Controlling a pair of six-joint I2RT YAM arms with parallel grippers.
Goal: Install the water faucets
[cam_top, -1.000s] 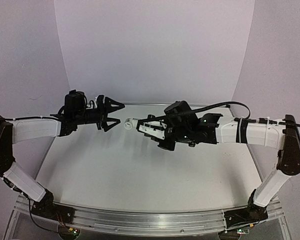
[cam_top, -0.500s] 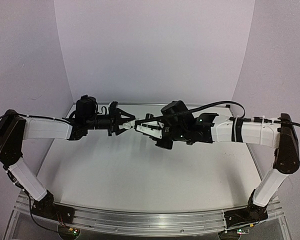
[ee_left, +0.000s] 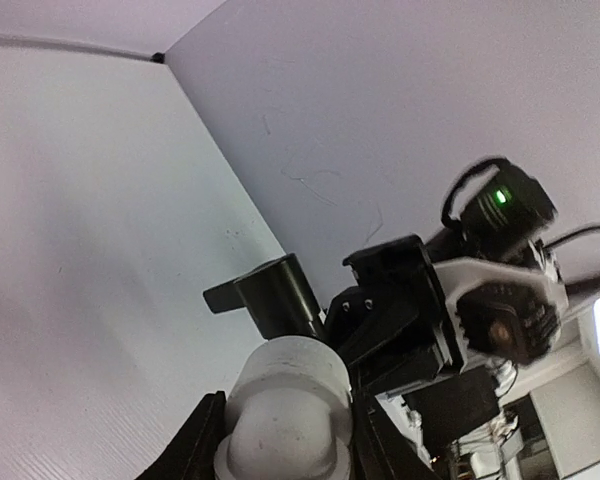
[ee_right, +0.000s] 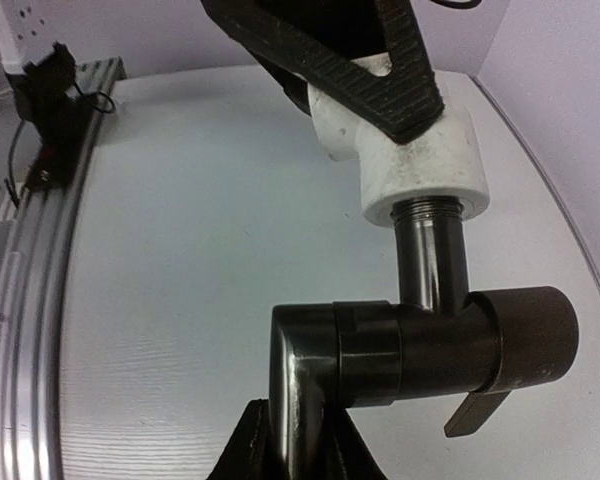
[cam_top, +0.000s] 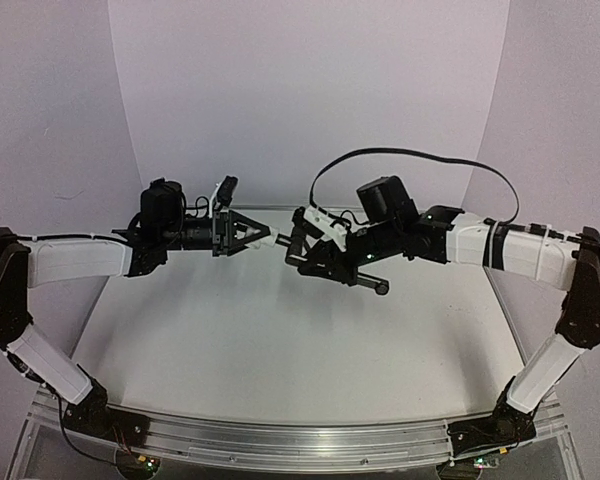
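Left gripper [cam_top: 242, 232] closed on white fitting [ee_right: 410, 150], mid-air above table [cam_top: 280, 350]. Right gripper [ee_right: 290, 432] clamped tight on black faucet [ee_right: 420, 345] — threaded end sat in fitting's mouth, faucet's long body lay crosswise to fitting's axis; left jaws nearer joint than right.

Table [cam_top: 280, 345]: white top, faint wood grain, far corners square. Far + side edges butt vs pale walls [cam_top: 310, 100]. Near edge: alu rail [cam_top: 300, 440] across full width. L arm base [cam_top: 85, 407] at near-left corner, R arm base [cam_top: 478, 436] at near-right, both on rail.
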